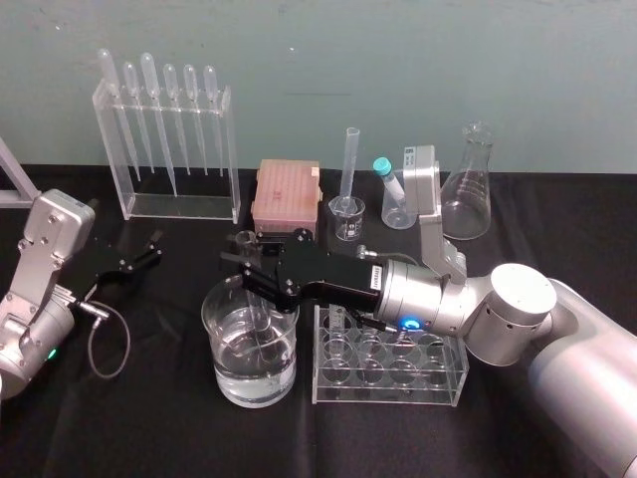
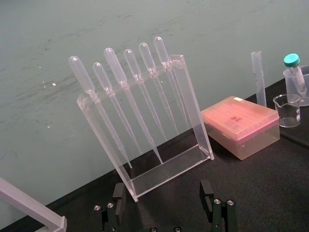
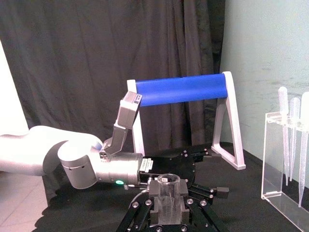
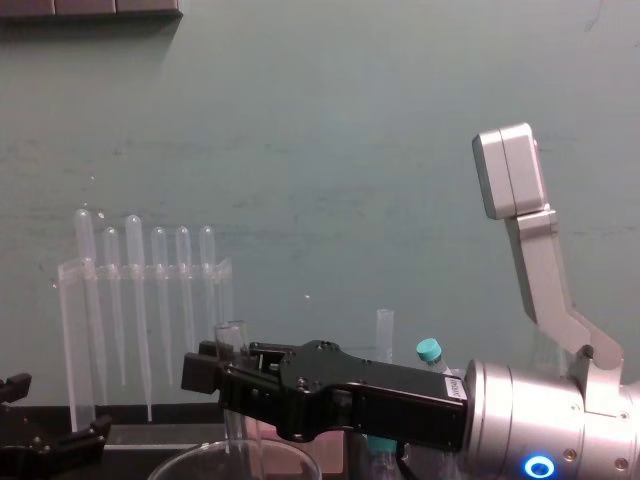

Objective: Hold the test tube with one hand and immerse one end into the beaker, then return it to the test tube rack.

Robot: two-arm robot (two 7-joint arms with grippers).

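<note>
The test tube (image 1: 258,311) stands nearly upright with its lower end inside the beaker (image 1: 221,351), which holds clear liquid. My right gripper (image 1: 251,267) reaches in from the right, above the beaker's rim, and is shut on the tube's upper part. In the right wrist view the tube's open mouth (image 3: 169,180) rises between the black fingers (image 3: 152,210). The chest view shows the tube (image 4: 231,342) sticking up from the right gripper (image 4: 226,385) over the beaker's rim (image 4: 236,461). The clear test tube rack (image 1: 390,360) stands just right of the beaker. My left gripper (image 1: 137,257) rests open at the left, holding nothing.
A pipette stand (image 1: 169,149) is at the back left, beside a pink tip box (image 1: 287,194). A tall cylinder (image 1: 350,164), a small beaker (image 1: 346,217), a blue-capped tube (image 1: 384,179) and a conical flask (image 1: 468,184) line the back. A cable (image 1: 105,344) loops near the left arm.
</note>
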